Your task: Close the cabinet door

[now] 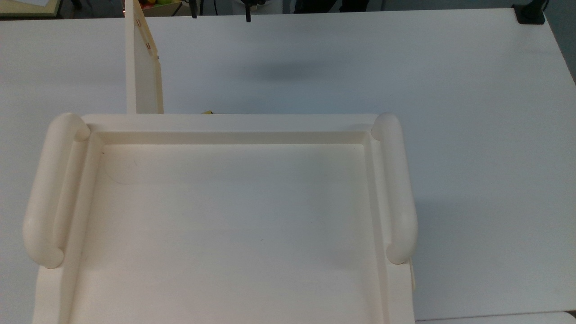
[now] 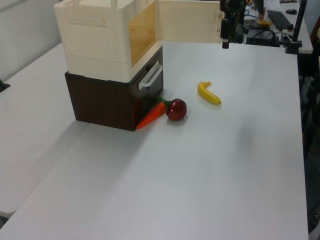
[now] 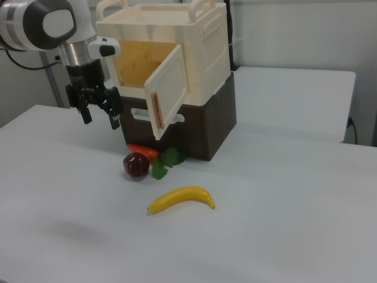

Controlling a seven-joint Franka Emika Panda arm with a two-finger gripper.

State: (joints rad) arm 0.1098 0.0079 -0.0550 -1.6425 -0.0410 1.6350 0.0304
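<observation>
The cream cabinet [image 3: 203, 41] stands on a dark brown drawer unit [image 3: 206, 127]. Its recessed top [image 1: 234, 216] takes up the lower half of the top view. The cabinet door [image 3: 168, 91] stands swung wide open, showing the yellowish inside. In the top view the cabinet door [image 1: 144, 67] juts away from the cabinet's front edge. My gripper [image 3: 100, 117] hangs open, holding nothing, left of the door in the right view and apart from it. In the left view my gripper [image 2: 227, 35] sits just right of the cabinet door's [image 2: 187, 21] free edge. My gripper [image 1: 220, 12] is at the top view's upper edge.
On the white table [image 3: 283, 236] lie a banana [image 3: 181, 198], a dark red apple [image 3: 136, 164] and a carrot [image 3: 144, 152] with green leaves, the last two close to the brown unit's front. In the left view, cables and desk gear [image 2: 280, 20] crowd the far edge.
</observation>
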